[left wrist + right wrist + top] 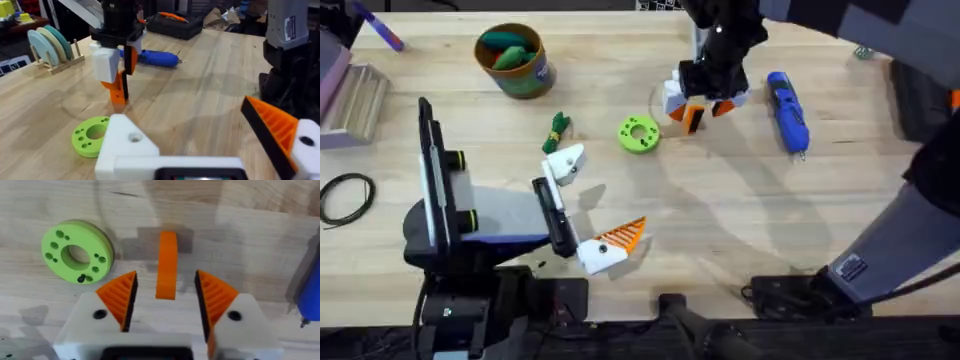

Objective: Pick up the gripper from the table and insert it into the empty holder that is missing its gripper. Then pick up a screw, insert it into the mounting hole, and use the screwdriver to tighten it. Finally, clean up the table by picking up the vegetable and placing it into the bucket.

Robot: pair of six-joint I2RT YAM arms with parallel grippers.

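Note:
The gripper, a small orange piece (pixel 167 265), stands on the table between the open orange pads of my right gripper (pixel 166 280), with a gap on each side. The overhead view shows the right gripper (pixel 705 105) right over the piece (pixel 692 120). My left gripper (pixel 602 195) rests open near the front; one finger is the bare white holder (pixel 125 145), the other carries an orange pad (pixel 272 125). The blue screwdriver (pixel 787 110) lies to the right. The dark green vegetable (pixel 557 130) lies below the brown bucket (pixel 513 60). A tiny bit (pixel 863 52) at the far right is too small to tell.
A lime-green ring disc (pixel 639 134) sits just left of the orange piece. A black cable loop (pixel 345 195) lies at the left edge. In the left wrist view a dish rack (pixel 50 47) and a black case (pixel 175 25) stand on the table, at its far edge.

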